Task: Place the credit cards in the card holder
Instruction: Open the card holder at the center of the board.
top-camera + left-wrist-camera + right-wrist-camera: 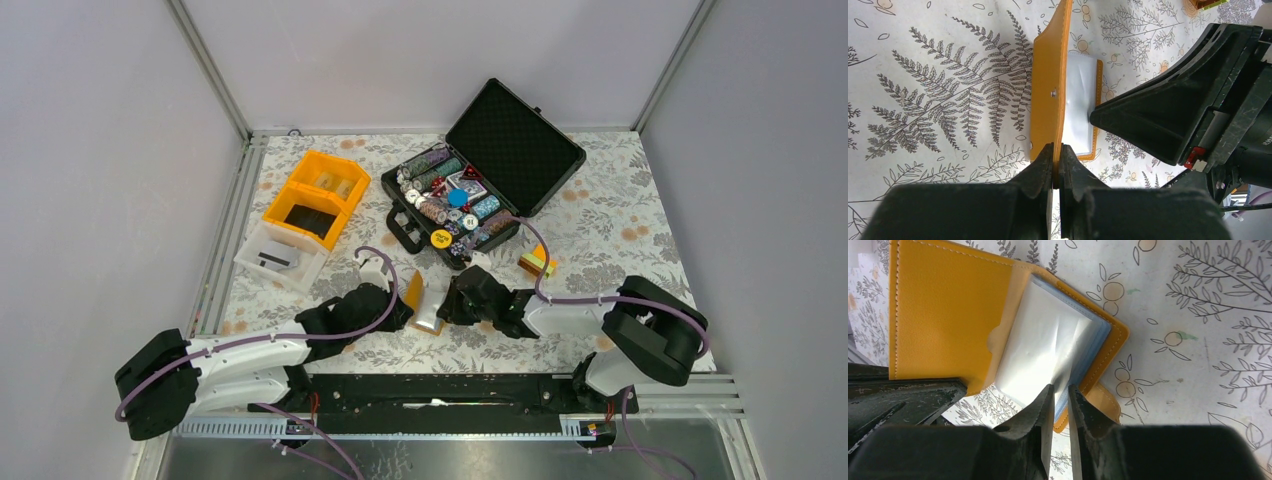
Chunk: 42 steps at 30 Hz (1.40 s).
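Observation:
The card holder is an orange folding wallet lying open on the patterned table between my two grippers. My left gripper is shut on the edge of its orange flap, which it holds upright with the snap dot showing. My right gripper comes in from the other side. Its jaws stand narrow, closed on the edge of the pale blue-grey inner pockets, a few leaves lying between the fingertips. The credit cards are hidden or out of view.
An open black case with poker chips stands behind the wallet. An orange compartment bin and a white tray sit at the back left. A small yellow-orange object lies right of the case. Walls close in on three sides.

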Motion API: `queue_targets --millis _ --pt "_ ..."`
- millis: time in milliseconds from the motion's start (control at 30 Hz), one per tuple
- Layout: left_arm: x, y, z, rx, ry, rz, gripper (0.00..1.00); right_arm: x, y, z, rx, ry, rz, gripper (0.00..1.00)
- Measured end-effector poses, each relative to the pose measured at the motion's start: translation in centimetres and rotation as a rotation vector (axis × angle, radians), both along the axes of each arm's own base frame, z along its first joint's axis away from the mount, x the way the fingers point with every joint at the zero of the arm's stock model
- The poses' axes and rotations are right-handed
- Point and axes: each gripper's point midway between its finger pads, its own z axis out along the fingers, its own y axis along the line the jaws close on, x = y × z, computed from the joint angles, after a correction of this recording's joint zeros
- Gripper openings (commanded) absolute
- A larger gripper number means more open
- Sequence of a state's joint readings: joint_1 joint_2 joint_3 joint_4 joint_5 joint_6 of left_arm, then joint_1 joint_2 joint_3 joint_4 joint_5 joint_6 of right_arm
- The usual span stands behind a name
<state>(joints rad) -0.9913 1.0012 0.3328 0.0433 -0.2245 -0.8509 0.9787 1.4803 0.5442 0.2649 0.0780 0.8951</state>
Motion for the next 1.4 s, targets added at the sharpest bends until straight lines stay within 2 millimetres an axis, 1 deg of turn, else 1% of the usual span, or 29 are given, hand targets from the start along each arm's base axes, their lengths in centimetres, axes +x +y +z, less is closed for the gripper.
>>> queue_targets --millis 467,1233,1300,1400 --pt "0.2 0.3 -0.5 0.008 -0.005 0.018 0.0 0.4 1.4 0.2 0.073 0.006 0.003 0.25" --pt "0.2 0.4 -0.7 -0.007 -0.001 0.033 0.0 1.7 3.2 2.6 0.163 -0.054 0.009 0.29" --pt "0.2 0.5 -0.7 -0.007 -0.002 0.035 0.03 1.7 3.5 2.9 0.179 -0.06 0.016 0.29" --pt "0.2 0.6 -0.6 -0.006 -0.003 0.036 0.12 1.7 3.8 3.4 0.199 -0.067 0.025 0.29"
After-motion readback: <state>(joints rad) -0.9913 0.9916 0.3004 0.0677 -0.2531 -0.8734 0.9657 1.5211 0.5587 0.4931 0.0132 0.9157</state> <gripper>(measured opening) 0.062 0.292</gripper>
